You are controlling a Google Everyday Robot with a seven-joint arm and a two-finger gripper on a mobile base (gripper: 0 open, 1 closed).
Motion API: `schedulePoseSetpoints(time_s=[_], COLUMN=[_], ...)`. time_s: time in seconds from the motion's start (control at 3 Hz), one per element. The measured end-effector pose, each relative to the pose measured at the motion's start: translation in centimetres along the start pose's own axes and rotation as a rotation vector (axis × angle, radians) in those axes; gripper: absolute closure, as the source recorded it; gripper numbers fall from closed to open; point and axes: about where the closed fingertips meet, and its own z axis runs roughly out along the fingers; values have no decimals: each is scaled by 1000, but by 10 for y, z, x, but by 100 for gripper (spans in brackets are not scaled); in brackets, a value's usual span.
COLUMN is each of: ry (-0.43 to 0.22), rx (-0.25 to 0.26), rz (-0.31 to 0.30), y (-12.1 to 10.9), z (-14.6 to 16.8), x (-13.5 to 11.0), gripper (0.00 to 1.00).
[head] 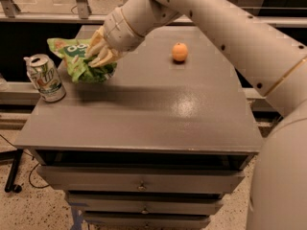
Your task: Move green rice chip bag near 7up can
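At the left edge of the table [158, 114], 7up can [45, 78], upright. Just beside it to the right, green rice chip bag [74, 63], crumpled, pinched by the gripper [98, 56], fingers closed on its right side. Farther right, well apart, small orange fruit [180, 51].

Crinkly, glossy film on green rice chip bag [72, 63] — clamped in matt tan end effector [100, 56] at left rear of desk [144, 119]. Shiny dented metal on 7up can [45, 78]. Smooth grey desk top — soft sheen. Matt skin on orange fruit [180, 51].
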Motion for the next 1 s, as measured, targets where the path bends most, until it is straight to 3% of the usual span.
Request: schedulePoseSetpoints(time_s=[0.33,1.0], ry=[-26,-61], rx=[-7,-26], rz=[6,20], y=[-6,-4], z=[15,34], x=[2,2], gripper=[82,36])
